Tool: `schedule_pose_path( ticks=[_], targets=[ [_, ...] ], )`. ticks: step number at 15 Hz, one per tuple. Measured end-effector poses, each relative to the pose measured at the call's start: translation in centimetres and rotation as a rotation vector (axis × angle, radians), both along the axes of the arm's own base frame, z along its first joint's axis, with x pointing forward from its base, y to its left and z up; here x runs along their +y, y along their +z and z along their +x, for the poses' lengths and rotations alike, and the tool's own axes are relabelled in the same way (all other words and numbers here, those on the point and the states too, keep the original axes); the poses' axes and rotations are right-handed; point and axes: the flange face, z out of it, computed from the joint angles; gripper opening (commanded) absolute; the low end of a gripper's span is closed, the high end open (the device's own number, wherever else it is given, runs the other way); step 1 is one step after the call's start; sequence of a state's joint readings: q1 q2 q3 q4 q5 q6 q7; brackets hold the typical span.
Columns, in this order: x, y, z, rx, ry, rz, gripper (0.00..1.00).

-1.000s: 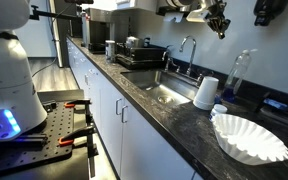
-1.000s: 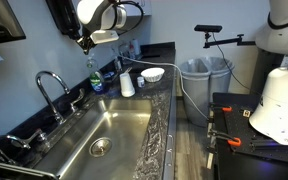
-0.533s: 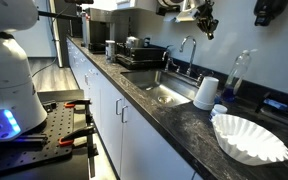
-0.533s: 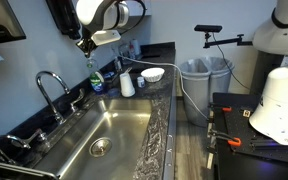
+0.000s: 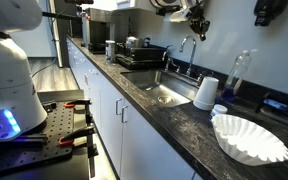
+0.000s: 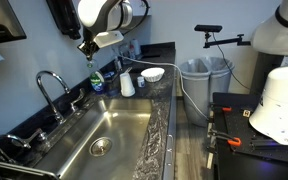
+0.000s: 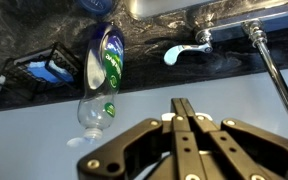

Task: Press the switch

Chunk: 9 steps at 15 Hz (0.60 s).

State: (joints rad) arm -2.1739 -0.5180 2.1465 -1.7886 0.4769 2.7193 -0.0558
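Note:
My gripper (image 5: 199, 26) hangs high over the back of the counter, close to the wall behind the sink; it also shows in an exterior view (image 6: 84, 45). In the wrist view its two black fingers (image 7: 184, 104) are pressed together, holding nothing, with the tips pointing at the pale blue wall. A small white piece (image 7: 166, 117) peeks out from behind the fingers against the wall; it may be the switch, but most of it is hidden and I cannot tell if the tips touch it.
A clear dish-soap bottle (image 7: 104, 70) (image 6: 96, 78) stands by the wall beside the faucet (image 6: 52, 85) (image 7: 274, 60). The steel sink (image 6: 109, 135) lies below. A white cup (image 5: 206, 92), a stack of coffee filters (image 5: 249, 137) and a dish rack (image 5: 142, 52) sit on the dark counter.
The gripper has moved along the wall toward the faucet and slightly lower. Its fingers stay together. Nothing on the counter has moved.

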Motion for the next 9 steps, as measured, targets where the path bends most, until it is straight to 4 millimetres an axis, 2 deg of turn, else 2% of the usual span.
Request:
schedule_pose_path(
  ticks=[5,9],
  targets=[
    [-0.40,0.21,-0.15,-0.001,-0.005,0.006,0.00],
    [-0.78,-0.49,-0.29,0.012,-0.011,0.002,0.00]
  ],
)
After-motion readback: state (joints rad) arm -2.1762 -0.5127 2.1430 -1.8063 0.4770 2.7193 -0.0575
